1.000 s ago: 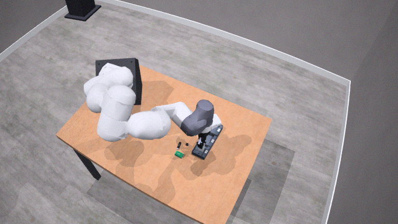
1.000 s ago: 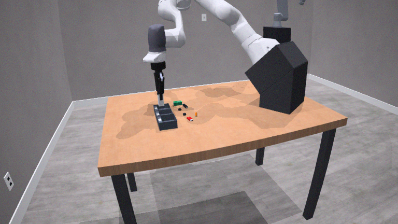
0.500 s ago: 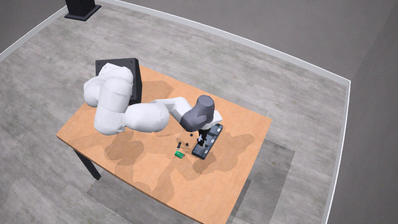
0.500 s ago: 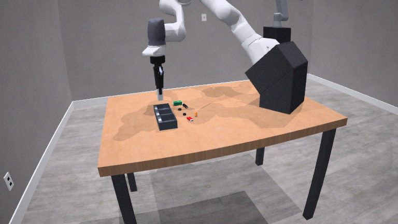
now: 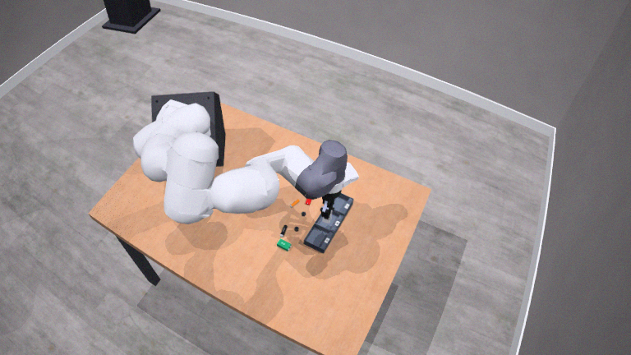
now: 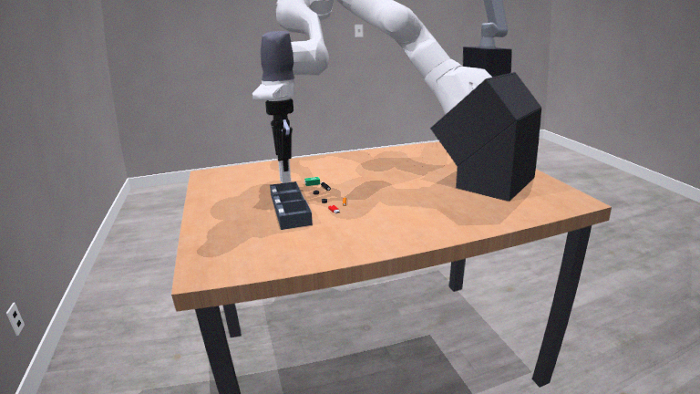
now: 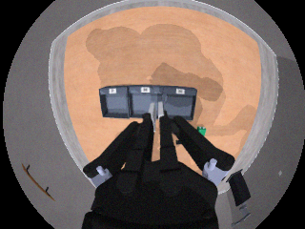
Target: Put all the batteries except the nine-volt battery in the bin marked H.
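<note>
The table (image 6: 392,244) top looks like matt, fine-grained wood, the three-compartment bin row (image 6: 293,220) dark matt plastic, and the arm (image 6: 392,13) shells smooth white plastic.

On the wooden counter (image 5: 362,286), the white arm (image 5: 241,188) reaches right, its hand (image 5: 326,210) pointing down over a row of dark bins (image 5: 320,239). Left of them lie a green block (image 5: 283,243), a red piece (image 5: 307,201) and an orange stick (image 5: 294,202).
</note>
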